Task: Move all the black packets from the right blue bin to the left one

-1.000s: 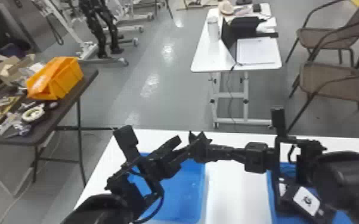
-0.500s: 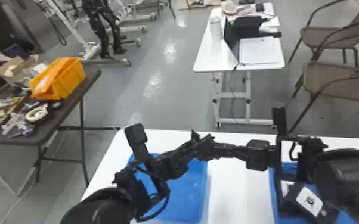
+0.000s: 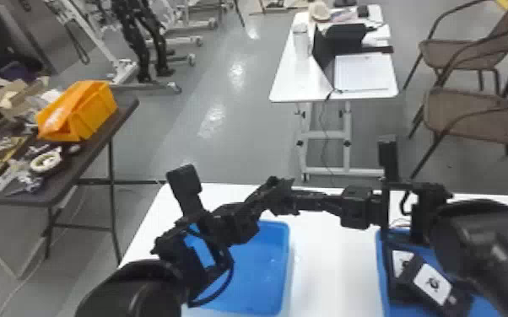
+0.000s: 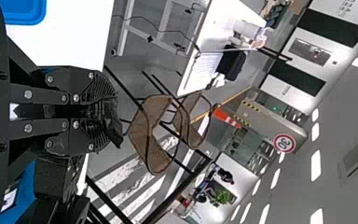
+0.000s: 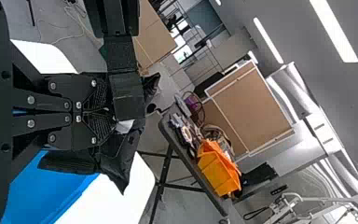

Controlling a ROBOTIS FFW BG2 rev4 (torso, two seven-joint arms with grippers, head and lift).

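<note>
I have my left end effector [image 3: 266, 202] and right end effector [image 3: 303, 200] meeting at the centre of the head view, above the white tabletop [image 3: 333, 261]. Both are closed down, with 1 black packet [image 5: 116, 163] pinched between them, its dark folds showing left of centre in the right wrist view. At the lower right of the head view, 2 black packets with white labels [image 3: 432, 284] lie overlapping in the right blue bin [image 3: 382, 269]; the left blue bin [image 3: 266, 269] sits bottom centre.
</note>
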